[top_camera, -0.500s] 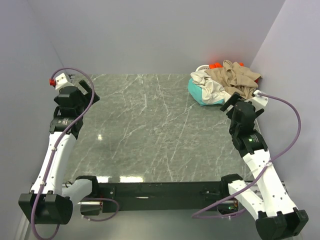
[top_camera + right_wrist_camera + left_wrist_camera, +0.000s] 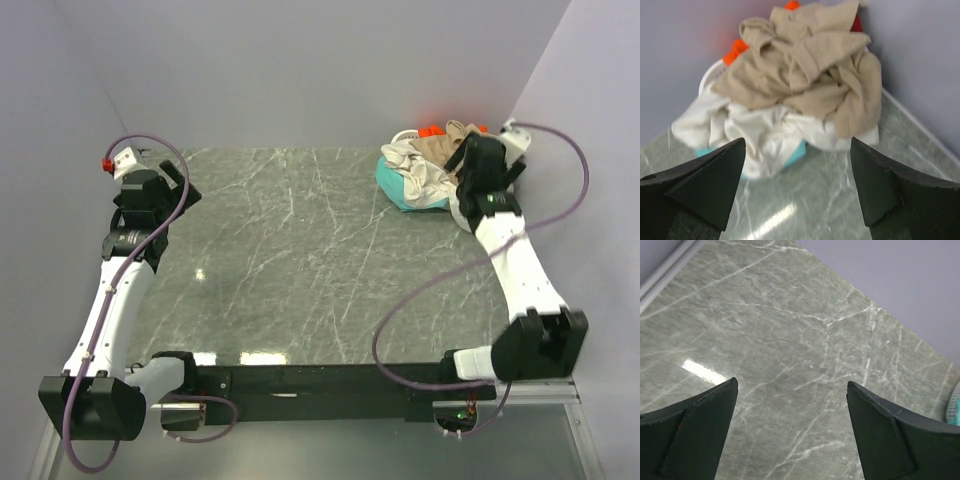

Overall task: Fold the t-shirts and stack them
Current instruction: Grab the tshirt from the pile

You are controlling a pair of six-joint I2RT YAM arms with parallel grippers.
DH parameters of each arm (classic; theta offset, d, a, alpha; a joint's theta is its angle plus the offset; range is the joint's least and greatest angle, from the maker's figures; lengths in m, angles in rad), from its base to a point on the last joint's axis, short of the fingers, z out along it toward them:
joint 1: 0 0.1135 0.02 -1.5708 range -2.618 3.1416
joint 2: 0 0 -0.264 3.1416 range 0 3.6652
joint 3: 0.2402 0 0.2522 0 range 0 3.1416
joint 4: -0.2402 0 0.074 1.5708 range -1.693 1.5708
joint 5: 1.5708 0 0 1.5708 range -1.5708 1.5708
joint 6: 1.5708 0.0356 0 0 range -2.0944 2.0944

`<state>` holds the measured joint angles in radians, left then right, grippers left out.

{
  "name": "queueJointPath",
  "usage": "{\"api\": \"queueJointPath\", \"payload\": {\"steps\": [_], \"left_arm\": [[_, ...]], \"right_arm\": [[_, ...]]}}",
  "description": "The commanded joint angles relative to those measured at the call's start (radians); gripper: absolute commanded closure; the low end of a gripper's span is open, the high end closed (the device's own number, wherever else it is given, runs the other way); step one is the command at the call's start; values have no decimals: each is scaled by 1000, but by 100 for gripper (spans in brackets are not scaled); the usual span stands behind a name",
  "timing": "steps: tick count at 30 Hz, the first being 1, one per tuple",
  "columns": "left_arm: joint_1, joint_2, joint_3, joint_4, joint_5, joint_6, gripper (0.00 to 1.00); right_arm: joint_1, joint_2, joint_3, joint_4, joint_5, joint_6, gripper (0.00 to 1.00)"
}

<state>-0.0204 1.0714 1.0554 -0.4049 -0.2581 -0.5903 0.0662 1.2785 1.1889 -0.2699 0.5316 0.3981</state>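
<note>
Right gripper [image 2: 797, 145]: released, jaws spread wide with nothing between them; it hangs over the far right corner of the table [image 2: 300, 250], tipped down toward the heap
Heap [image 2: 425, 165]: all the shirts lie bundled together, unfolded, just ahead of the right fingers [image 2: 700, 185]; the bundle sits in the corner where two walls [image 2: 680, 50] meet
Tan shirt [image 2: 810, 65]: on top, crumpled, straight ahead of the open jaws; the largest piece there
Cream shirt [image 2: 760, 130]: under the tan one and nearer the fingers; it spills out toward the left-hand finger
Teal shirt [image 2: 796, 154]: lowest of all; a strip peeps out beneath the cream, just beyond the gap between the fingers
Orange shirt [image 2: 735, 50]: behind the tan, up and to the left from the gripper; only small bits show
Dark red shirt [image 2: 856, 22]: a sliver far ahead and to the right, behind the tan, close to the wall
Left gripper [image 2: 792, 385]: released as well, jaws wide, empty; bare marble lies below and ahead of it
Heap from the left gripper: well apart, across the table to its right; only a teal edge shows at the right border of its view
</note>
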Motion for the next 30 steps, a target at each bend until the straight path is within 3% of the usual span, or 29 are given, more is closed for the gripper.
{"api": "queueJointPath", "payload": {"steps": [1, 7, 13, 27, 29, 30], "left_arm": [[0, -31, 2, 12, 42, -65, 5], [-1, -62, -77, 34, 85, -155, 10], [-3, -79, -83, -23, 42, -157, 9], [-3, -134, -109, -107, -15, -187, 7], [-4, -133, -104, -115, -16, -183, 7], [-4, -133, -104, -118, -17, -181, 7]], "right_arm": [[-51, 161, 199, 28, -28, -7, 9], [-152, 464, 516, -127, -65, -1, 10], [-203, 656, 696, -186, -113, -28, 10], [-226, 831, 736, -235, -300, 1, 12], [-229, 841, 742, -241, -315, -4, 18], [-227, 851, 755, -242, -335, -7, 29]]}}
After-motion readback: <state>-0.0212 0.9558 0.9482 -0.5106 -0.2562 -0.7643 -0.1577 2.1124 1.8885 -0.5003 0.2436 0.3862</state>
